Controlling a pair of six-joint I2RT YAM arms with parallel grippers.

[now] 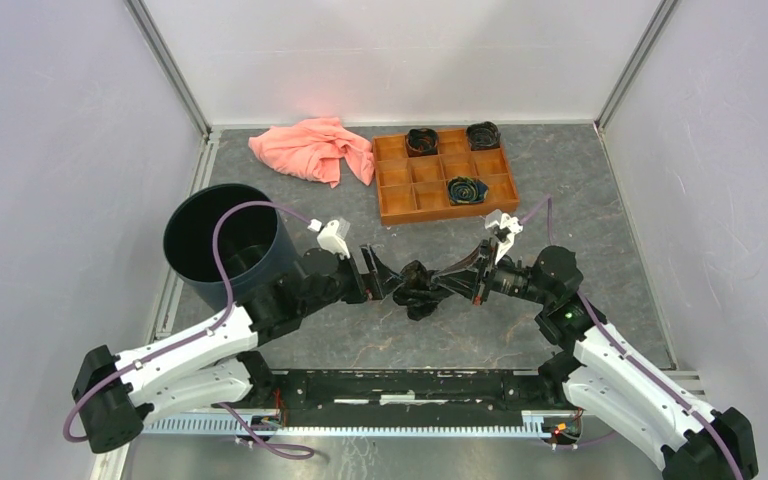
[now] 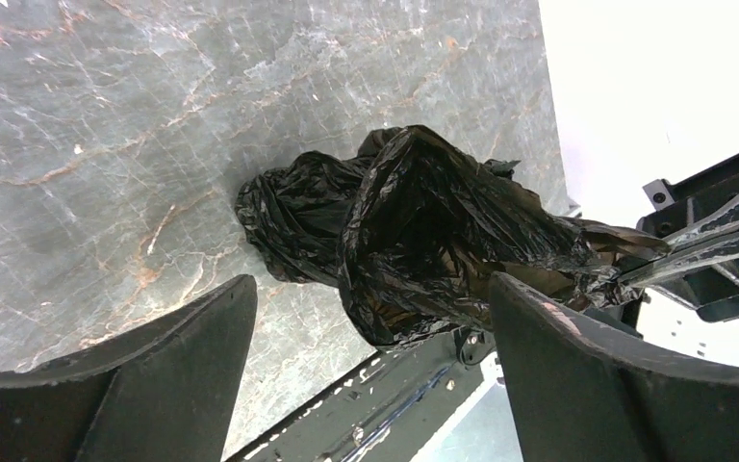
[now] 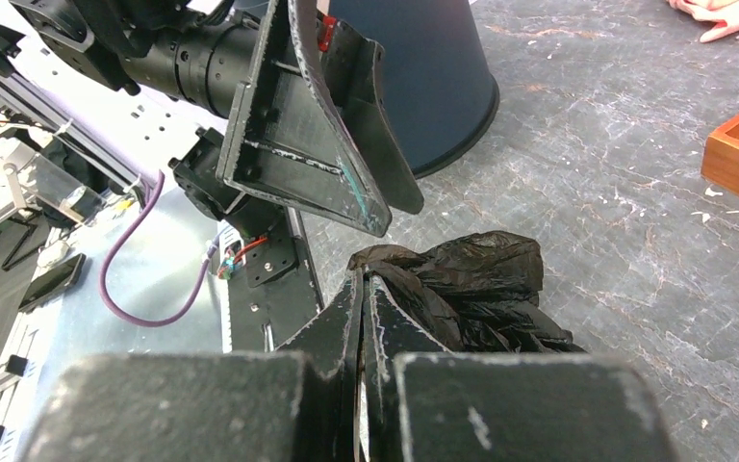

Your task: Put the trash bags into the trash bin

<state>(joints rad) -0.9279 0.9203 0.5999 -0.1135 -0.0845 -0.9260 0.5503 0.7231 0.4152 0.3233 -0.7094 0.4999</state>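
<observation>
A crumpled glossy black trash bag [image 1: 419,288] hangs between my two grippers just above the table's middle; it also shows in the left wrist view [image 2: 414,231] and the right wrist view [image 3: 486,289]. My right gripper [image 1: 447,283] [image 3: 364,279] is shut on the bag's edge. My left gripper [image 1: 380,278] [image 2: 370,332] is open, its fingers on either side of the bag's near end, not closed on it. The round dark trash bin [image 1: 222,243] stands upright at the left, empty as far as I see; its wall shows in the right wrist view [image 3: 433,77].
An orange compartment tray [image 1: 445,172] at the back holds three rolled dark cloth items. A salmon-pink cloth [image 1: 315,148] lies left of the tray. The black base rail [image 1: 410,385] runs along the near edge.
</observation>
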